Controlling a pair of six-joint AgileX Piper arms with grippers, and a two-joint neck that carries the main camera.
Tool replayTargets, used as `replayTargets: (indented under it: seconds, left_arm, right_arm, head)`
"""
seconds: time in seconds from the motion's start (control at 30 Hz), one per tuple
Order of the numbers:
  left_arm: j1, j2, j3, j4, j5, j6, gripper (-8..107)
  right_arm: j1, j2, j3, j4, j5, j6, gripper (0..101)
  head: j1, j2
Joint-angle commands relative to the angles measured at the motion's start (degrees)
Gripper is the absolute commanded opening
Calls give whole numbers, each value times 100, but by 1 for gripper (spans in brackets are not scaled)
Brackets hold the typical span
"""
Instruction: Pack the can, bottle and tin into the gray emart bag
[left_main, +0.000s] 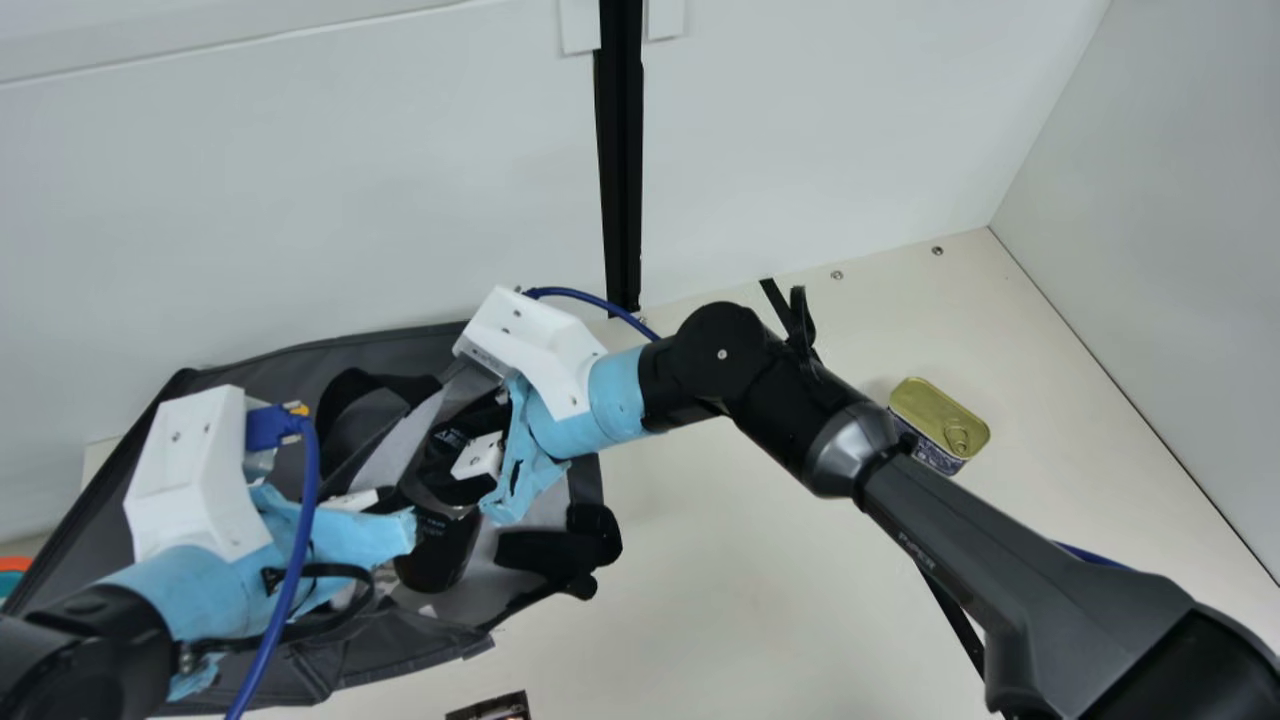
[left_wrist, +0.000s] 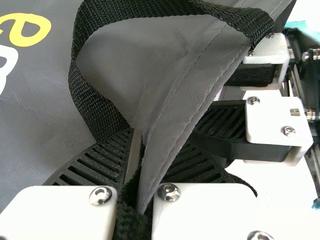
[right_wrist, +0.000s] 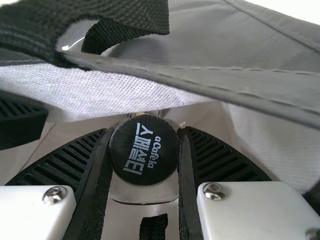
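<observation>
The gray bag lies open at the left of the main view. Over its mouth my right gripper holds the dark bottle; in the right wrist view the black cap sits between the pads of my right gripper, and the bag's lining surrounds it. My left gripper is at the bag's side; in the left wrist view my left gripper pinches the gray rim and black strap. The gold-lidded tin rests on the table at right. I cannot make out the can.
A small dark item lies at the main view's bottom edge, and an orange and teal thing at its left edge. White walls and a black post stand behind the table.
</observation>
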Motion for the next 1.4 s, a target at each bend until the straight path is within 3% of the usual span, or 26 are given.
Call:
replayTargets:
  seconds: [0.0, 0.07, 0.97, 1.37]
  left_arm:
    - [0, 0, 0, 0, 0, 0, 10]
    - [0, 0, 0, 0, 0, 0, 10]
    - [0, 0, 0, 0, 0, 0, 10]
    - [0, 0, 0, 0, 0, 0, 10]
  right_arm:
    - [8, 17, -15, -4, 27, -2, 0]
    - [14, 38, -32, -8, 34, 0, 1]
    - [-68, -71, -62, -189, 143, 35, 91]
    - [-246, -504, 290, -333, 89, 115, 91]
  head:
    - [-130, -14]
    - [-130, -14]
    - [-130, -14]
    - [-130, -14]
